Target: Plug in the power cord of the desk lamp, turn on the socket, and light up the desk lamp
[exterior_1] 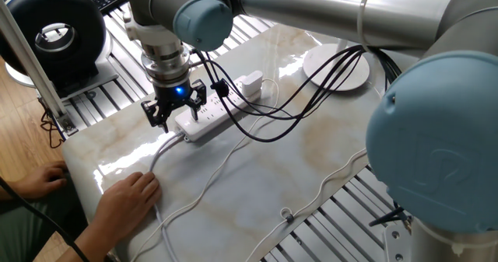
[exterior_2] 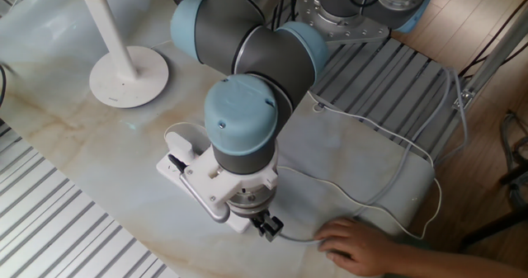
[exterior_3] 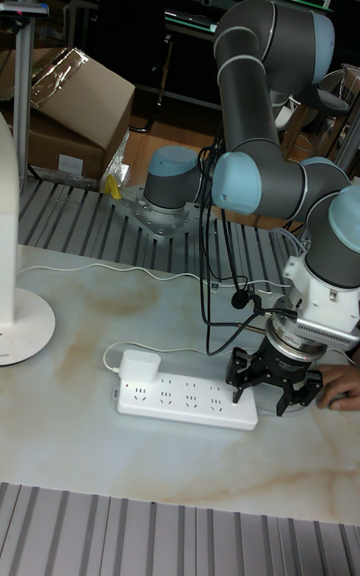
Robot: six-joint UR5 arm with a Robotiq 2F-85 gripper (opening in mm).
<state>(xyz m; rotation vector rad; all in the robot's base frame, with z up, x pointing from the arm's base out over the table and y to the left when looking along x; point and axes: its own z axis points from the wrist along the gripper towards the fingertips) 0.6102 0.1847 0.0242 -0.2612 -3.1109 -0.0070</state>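
Observation:
The socket (exterior_1: 212,120) lies on the marble table, a long white strip. A boxy white plug (exterior_1: 251,81) sits in its far end, and in the tall fixed view the plug (exterior_3: 140,367) stands on the socket's (exterior_3: 185,399) left end. The power cord (exterior_3: 100,271) trails thin and white over the table. My gripper (exterior_1: 173,110) hangs open just over the socket's near end, with nothing between its fingers. It shows again as the gripper (exterior_3: 272,388) at the strip's right end. The desk lamp (exterior_2: 128,76) stands apart on its round base (exterior_1: 336,66).
A person's hand (exterior_1: 128,196) rests on the table by the strip's thick cable (exterior_1: 161,155), close to my gripper. A black round fan (exterior_1: 54,30) stands at the back left. Black robot cables (exterior_1: 296,99) loop over the strip. Slatted metal edges border the marble top.

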